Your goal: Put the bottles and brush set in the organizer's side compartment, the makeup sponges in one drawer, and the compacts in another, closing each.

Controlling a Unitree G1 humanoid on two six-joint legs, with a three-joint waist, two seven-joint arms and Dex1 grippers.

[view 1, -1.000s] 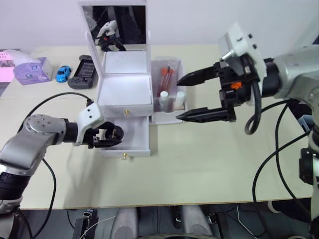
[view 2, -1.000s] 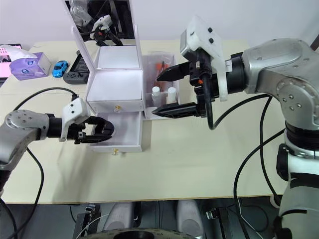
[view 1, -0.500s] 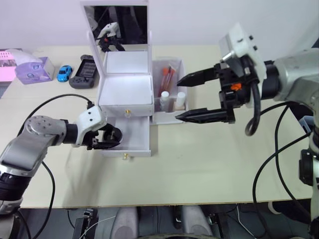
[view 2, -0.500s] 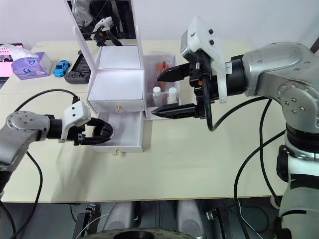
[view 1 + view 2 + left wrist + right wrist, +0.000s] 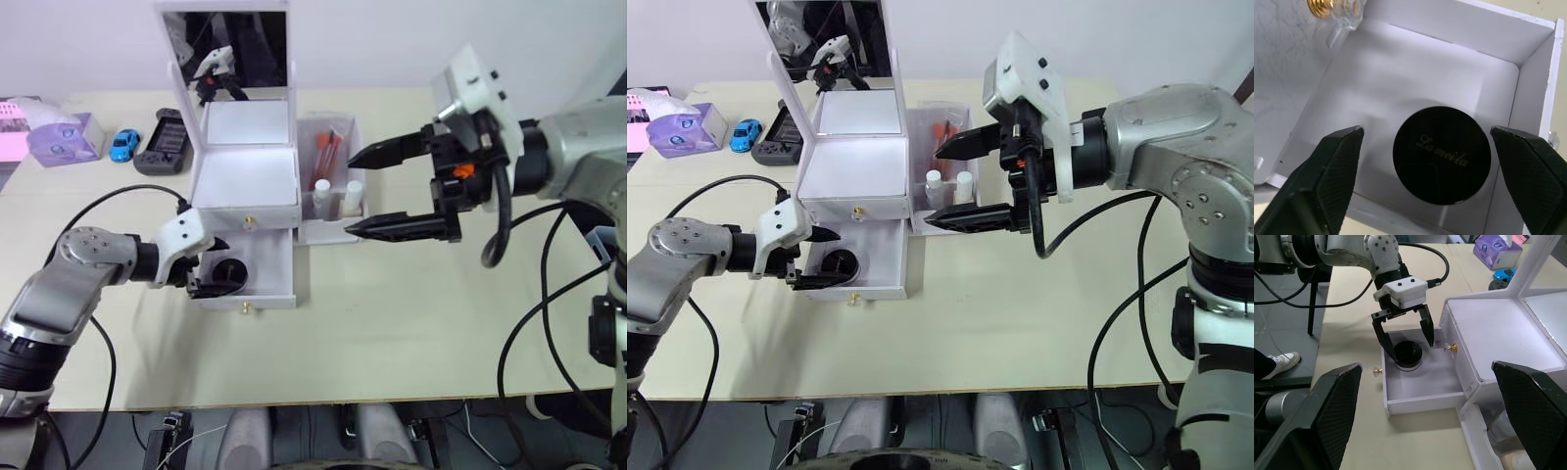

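The white organizer stands with its mirror lid up. Its upper drawer is shut and its lower drawer is pulled out. One black round compact lies in that lower drawer. My left gripper is open, its fingers astride the compact without touching it. The side compartment holds two white-capped bottles and the orange brush set. My right gripper hangs open and empty just right of that compartment. The makeup sponges are out of view.
A purple tissue box, a blue toy car and a black handheld console sit at the table's back left. The lower drawer's gold knob points toward the front edge.
My left gripper was shut on the compact over the lower drawer; it has opened and the compact now rests on the drawer floor. The right arm has not moved.
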